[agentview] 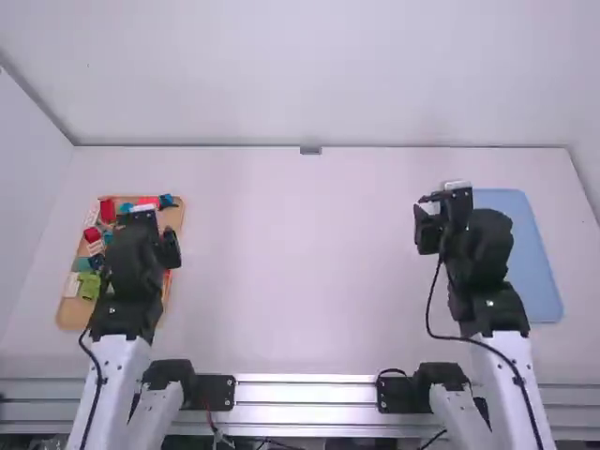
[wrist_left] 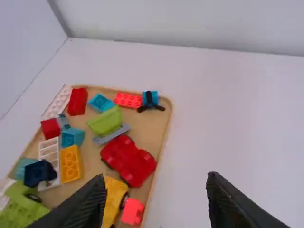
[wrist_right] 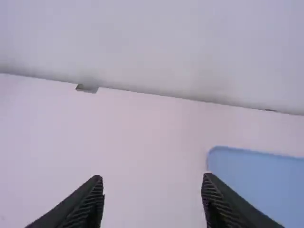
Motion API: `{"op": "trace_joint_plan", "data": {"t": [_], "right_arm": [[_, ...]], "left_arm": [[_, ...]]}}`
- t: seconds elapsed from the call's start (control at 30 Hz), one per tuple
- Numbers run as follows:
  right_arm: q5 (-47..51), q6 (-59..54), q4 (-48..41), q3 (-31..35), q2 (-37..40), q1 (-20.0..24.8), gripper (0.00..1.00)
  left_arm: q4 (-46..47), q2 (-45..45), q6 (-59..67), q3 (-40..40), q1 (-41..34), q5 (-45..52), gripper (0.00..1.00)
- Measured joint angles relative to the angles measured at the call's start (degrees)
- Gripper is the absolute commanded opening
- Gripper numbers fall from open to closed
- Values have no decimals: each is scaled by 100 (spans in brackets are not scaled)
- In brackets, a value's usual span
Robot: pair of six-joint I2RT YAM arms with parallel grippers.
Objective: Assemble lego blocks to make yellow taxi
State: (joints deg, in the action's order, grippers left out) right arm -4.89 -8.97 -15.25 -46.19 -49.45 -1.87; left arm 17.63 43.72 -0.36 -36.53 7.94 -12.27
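Observation:
My left gripper is over the tray of blocks in the high view; in the left wrist view the left gripper stands open with nothing between its fingers. A yellow block piece and a yellow-orange brick lie in the tray. Between and around them are a red car-shaped piece, a small red block and a lime green block. My right gripper is above the table beside the blue mat; in its wrist view the right gripper is open and holds nothing.
The wooden tray also carries several red, teal, white and green pieces. A flat blue mat lies on the right of the white table. A wall rises behind the table's far edge.

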Motion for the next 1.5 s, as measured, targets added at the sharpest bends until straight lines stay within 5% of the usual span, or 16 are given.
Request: {"op": "trace_joint_plan", "data": {"t": [0.43, 0.87, 1.03, 1.5], "right_arm": [[-225, -446, -605, -1932, -1989, -81, 85], [-374, -678, -721, -3093, -3206, -151, 97], [-382, -546, -660, -3303, -3410, -151, 98], [-396, -455, -575, -3346, -3449, -203, 99]], "left_arm": [[1097, 2203, 953, -1585, 1449, 763, 85], [2846, 4057, 2337, -2446, 2559, 973, 97], [2826, 4588, 2889, -2444, 2632, 868, 85], [1799, 4889, 3818, -1779, 2680, 1130, 80]]}}
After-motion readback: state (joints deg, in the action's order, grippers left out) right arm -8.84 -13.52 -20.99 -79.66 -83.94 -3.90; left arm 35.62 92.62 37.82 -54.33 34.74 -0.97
